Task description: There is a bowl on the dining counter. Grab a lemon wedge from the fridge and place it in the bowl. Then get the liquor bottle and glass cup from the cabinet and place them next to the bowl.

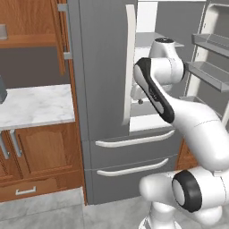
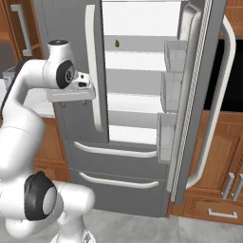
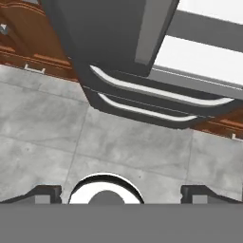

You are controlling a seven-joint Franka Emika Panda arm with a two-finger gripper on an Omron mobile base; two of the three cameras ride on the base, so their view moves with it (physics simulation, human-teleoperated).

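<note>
Fridge (image 2: 76, 28) rt door open, lemon wedge (image 2: 116, 43) on upper shelf.

Fridge (image 3: 118, 42) drawers above grey floor (image 3: 118, 142).

Fridge count: one fridge (image 2: 137, 95), one lemon wedge (image 2: 116, 43)

Below its open right door (image 2: 194, 95), two drawers carry two pale horizontal handles; three door bins.

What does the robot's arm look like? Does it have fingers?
The arm is smooth, white and chunky, built from rounded tube-like sections with black bands and discs at its joints. At its end sits the gripper, with two small dark finger tips. No cables show.
</note>
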